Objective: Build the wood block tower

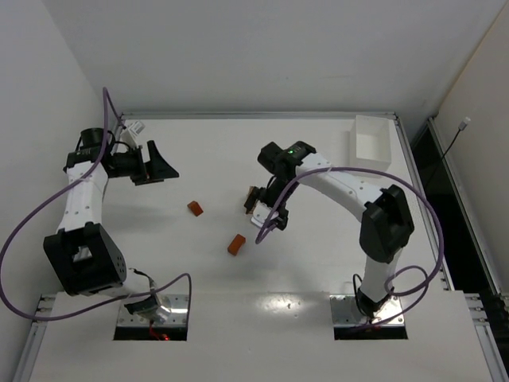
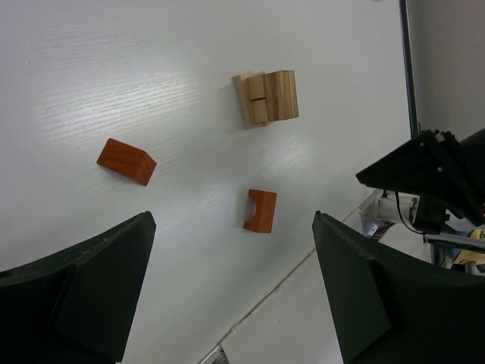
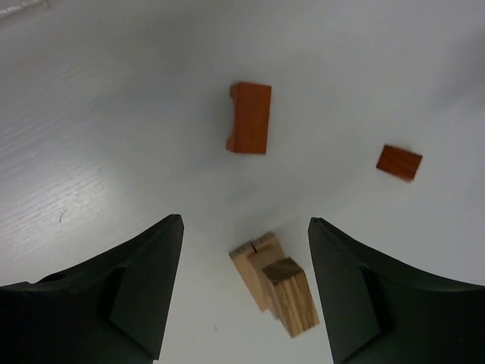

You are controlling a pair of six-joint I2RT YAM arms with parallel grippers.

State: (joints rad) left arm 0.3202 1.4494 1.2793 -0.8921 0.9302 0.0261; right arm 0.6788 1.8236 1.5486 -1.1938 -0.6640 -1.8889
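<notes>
A small cluster of pale tan wood blocks (image 3: 274,287) stands on the white table, one darker-grained piece rising tallest. My right gripper (image 3: 245,224) is open and is above it, clear of it. From above, the right gripper (image 1: 265,204) mostly covers the tan blocks (image 1: 252,197). Two reddish-orange pieces lie loose: an arch (image 3: 250,117) (image 1: 236,243) and a wedge-like block (image 3: 399,161) (image 1: 195,208). My left gripper (image 1: 151,163) hangs open at the far left, well away from everything. Its camera sees the tan blocks (image 2: 265,98), the arch (image 2: 260,210) and the wedge (image 2: 126,161).
A white rectangular box (image 1: 372,143) sits at the back right corner of the table. The right arm (image 2: 432,174) shows at the right edge of the left wrist view. The table's front seam (image 2: 303,262) runs close below the arch.
</notes>
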